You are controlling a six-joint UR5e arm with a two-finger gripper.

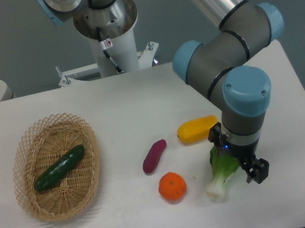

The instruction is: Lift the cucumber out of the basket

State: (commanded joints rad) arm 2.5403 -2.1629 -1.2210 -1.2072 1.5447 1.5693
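Nearest the camera, the gripper (pixel 251 172) hangs low over the white table (pixel 108 98) beside the bok choy (pixel 220 171); its fingers are parted, and they are holding nothing. Next come an orange (pixel 172 186), a purple piece (pixel 154 156) and a yellow piece (pixel 198 129). Far left, the cucumber (pixel 59 168) lies slantwise in the basket (pixel 31 197).

The arm's wrist hides the bok choy's (pixel 221 174) leafy top, and both fingertips of the gripper (pixel 252 176) show.
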